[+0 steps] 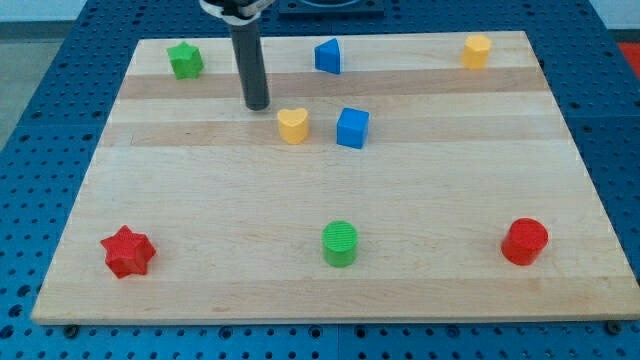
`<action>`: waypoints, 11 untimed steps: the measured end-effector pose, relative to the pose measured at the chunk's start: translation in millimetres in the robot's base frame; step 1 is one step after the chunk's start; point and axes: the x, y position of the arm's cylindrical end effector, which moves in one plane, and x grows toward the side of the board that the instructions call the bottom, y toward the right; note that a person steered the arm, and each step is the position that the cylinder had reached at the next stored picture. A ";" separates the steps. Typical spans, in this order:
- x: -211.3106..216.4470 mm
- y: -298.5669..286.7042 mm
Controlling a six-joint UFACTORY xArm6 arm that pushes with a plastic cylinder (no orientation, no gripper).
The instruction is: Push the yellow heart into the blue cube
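The yellow heart [293,125] lies on the wooden board [200,200] a little above the middle. The blue cube [352,128] sits just to its right, with a small gap between them. My tip [258,105] rests on the board just up and to the left of the yellow heart, a short gap away and not touching it.
A green star [185,60] is at the top left, a blue triangular block [328,56] at the top middle, a yellow hexagonal block [477,50] at the top right. A red star [127,251], green cylinder [340,243] and red cylinder [524,241] line the bottom.
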 end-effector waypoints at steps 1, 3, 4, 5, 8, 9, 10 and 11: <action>18.2 -10.4; 46.6 18.5; 48.7 52.5; 48.6 75.7; 48.6 75.8; 48.5 71.9; 41.8 46.9; 30.8 -21.4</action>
